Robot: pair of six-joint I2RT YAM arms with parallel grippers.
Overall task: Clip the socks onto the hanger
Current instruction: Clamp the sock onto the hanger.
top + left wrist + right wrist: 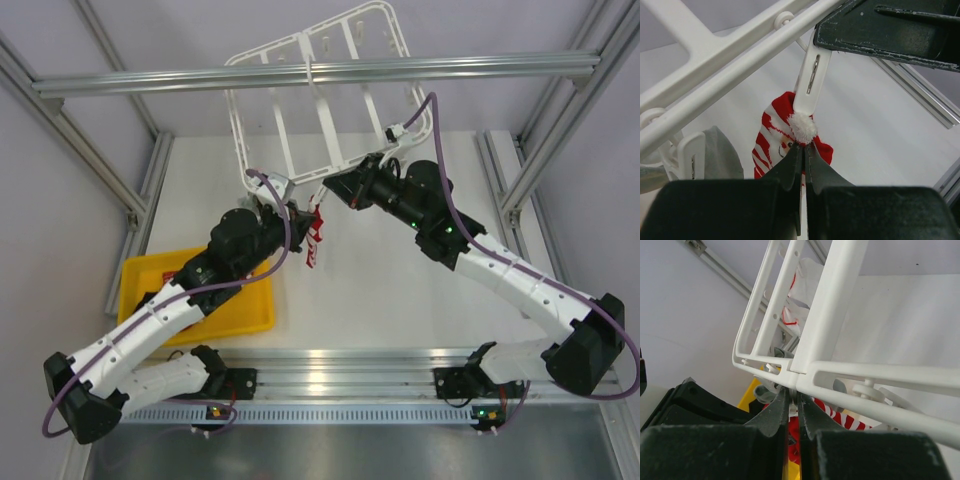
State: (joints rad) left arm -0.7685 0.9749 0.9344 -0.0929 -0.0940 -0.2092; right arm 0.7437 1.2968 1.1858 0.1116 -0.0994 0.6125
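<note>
Left end effector [803, 150] against sock [771, 131] under clip [810, 75].

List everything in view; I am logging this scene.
hanger: one, white, tilted, at the back
clips: at least two, white, dangling from the hanger
sock: one, red with white stripes, at a clip's lower end
grey fabric: one piece, left of the sock
tray: one, yellow, table's near left
table: one, white
rails: several, aluminium, around the table
left pincer: one, black, shut on the sock
right pincer: one, black, shut on a clip
</note>
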